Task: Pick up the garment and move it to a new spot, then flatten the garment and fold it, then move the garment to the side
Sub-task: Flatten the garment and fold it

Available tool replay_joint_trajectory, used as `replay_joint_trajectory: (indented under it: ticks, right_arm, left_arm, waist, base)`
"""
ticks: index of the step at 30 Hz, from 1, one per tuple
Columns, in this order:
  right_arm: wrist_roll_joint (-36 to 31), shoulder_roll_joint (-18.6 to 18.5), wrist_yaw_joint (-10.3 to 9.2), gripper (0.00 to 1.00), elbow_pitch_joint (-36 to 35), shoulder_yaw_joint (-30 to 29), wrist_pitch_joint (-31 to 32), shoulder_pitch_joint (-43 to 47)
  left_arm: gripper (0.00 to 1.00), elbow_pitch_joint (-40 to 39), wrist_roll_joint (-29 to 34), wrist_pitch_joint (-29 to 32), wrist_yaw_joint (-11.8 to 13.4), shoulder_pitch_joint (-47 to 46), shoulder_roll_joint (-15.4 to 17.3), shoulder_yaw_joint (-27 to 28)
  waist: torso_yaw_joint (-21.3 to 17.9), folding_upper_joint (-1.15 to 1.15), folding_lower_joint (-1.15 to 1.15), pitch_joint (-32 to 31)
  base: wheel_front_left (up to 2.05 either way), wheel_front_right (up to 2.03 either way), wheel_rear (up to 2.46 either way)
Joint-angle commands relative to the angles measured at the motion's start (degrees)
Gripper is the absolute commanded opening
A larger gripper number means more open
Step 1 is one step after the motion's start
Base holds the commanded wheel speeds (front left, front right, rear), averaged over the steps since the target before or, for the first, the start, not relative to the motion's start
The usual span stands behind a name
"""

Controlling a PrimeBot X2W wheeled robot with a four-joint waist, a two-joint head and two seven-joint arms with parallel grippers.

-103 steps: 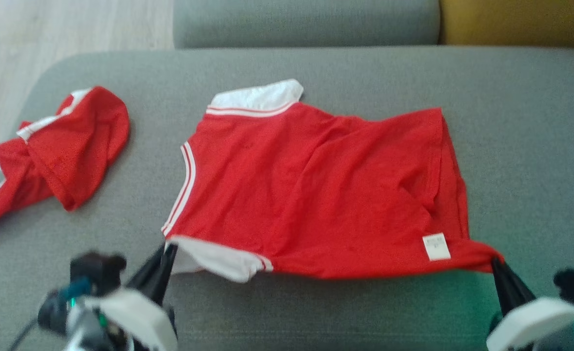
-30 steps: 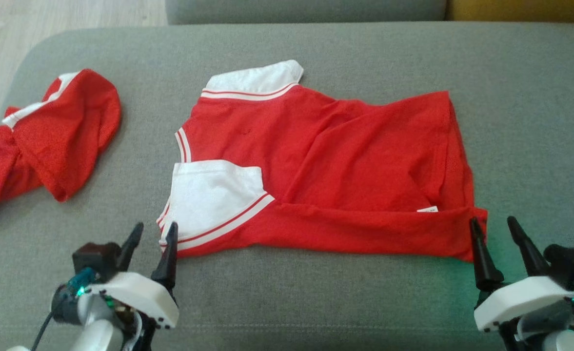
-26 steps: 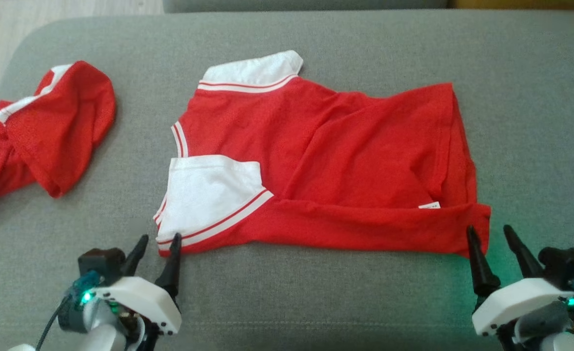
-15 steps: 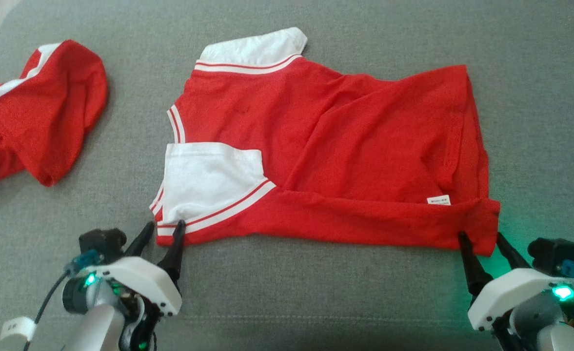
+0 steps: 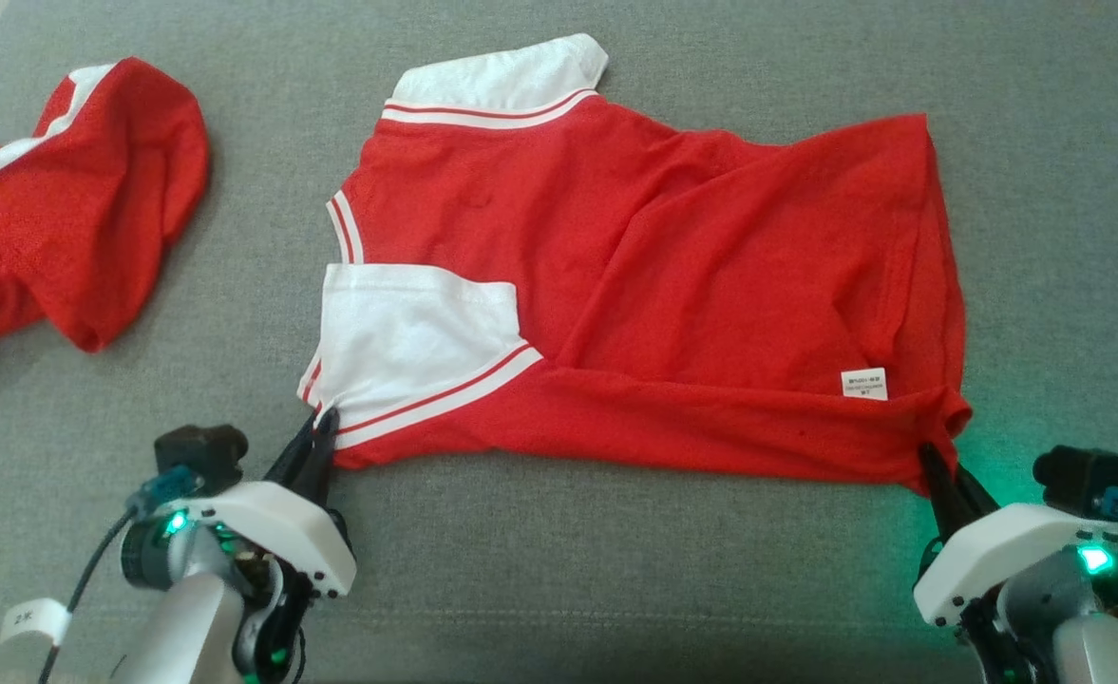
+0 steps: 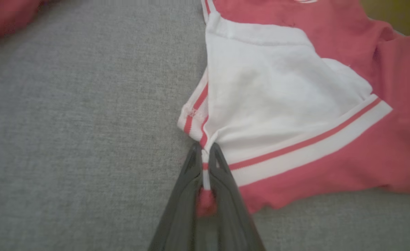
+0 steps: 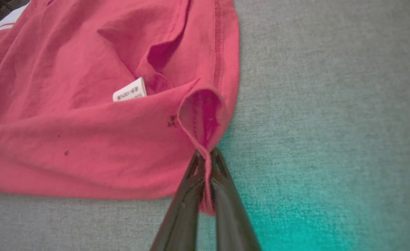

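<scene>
Garment (image 5: 634, 285), a red shirt with white sleeves, lies spread across the middle of the grey couch cushion (image 5: 615, 589). Its collar end points to the left and its hem to the right. The near long edge is turned up over the body as a narrow band. One white sleeve (image 5: 416, 332) lies folded in on top, and a small label (image 5: 863, 384) sits near the hem corner.

The left gripper (image 5: 321, 429) is pinched tight on the near corner below that sleeve, with striped trim caught between its fingers. The right gripper (image 5: 931, 460) is clamped just as tightly on the near hem corner, where the cloth puckers into a small loop.

Flattening looks largely done, though creases remain across the right half, so folding appears to be the step in hand. The next move likely calls for both arms to tug the near edge slightly toward the robot and then let it go.

Of things that bear others, the cushion carries this shirt and a second red garment (image 5: 74, 199), crumpled well apart at the left.
</scene>
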Motion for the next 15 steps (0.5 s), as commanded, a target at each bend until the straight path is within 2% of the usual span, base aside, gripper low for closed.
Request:
replay_joint_trajectory:
  ticks: [1, 8, 15]
  right_arm:
    - [0.35, -0.24, -0.04, 0.0, -1.45, 0.88, -0.11, -0.63]
    - [1.63, -0.21, -0.04, 0.0, -4.98, -0.89, 0.49, 2.5]
    - [2.62, -0.2, -0.04, 0.0, -8.56, -2.43, 3.21, 8.13]
  left_arm:
    - [0.0, -1.79, 0.42, -0.51, 0.35, -0.87, 1.11, 1.2]
    - [0.0, -7.83, 0.23, -1.54, 2.0, 2.81, 2.65, 2.15]
    - [0.0, -16.31, -0.25, 0.79, 5.19, 9.94, 4.18, 2.64]
  waist:
    - [0.05, 0.0, 0.0, -0.27]
    - [0.19, 0.0, 0.0, -2.36]
    - [-0.17, 0.0, 0.0, -5.03]
  base:
    - [0.0, 0.0, 0.0]
    - [0.0, 0.0, 0.0]
    - [0.0, 0.0, 0.0]
